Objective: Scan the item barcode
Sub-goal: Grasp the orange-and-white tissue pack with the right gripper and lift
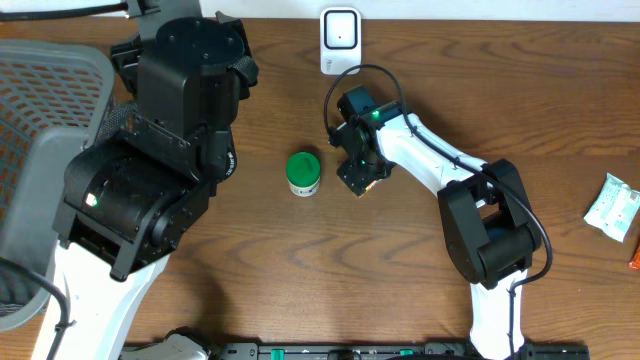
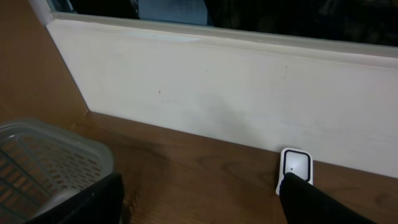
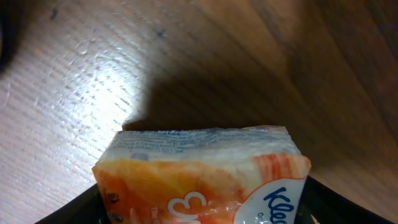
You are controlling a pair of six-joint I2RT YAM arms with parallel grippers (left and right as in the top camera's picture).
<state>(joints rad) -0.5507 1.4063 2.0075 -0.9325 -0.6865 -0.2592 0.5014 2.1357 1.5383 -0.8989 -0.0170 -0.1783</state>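
Robot arms, two: left arm [image 1: 150, 190], right arm [image 1: 440, 165]. White scanner [image 1: 340, 40], one, at the table's far edge. Green-lidded jar [image 1: 303, 172], one, mid-table. Orange tissue packet [image 3: 205, 174], one. Grey mesh basket [image 1: 50, 90], one, left edge. Further packets at the right edge, two: white-and-green packet [image 1: 614, 205]; red packet [image 1: 635, 255], mostly cut off.

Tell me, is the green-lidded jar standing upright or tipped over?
Upright. The jar shows its round green lid facing up in the overhead view.

Blue letters "Klee", cut off by the frame edge, stand on the orange-and-white tissue pack [image 3: 205, 168].
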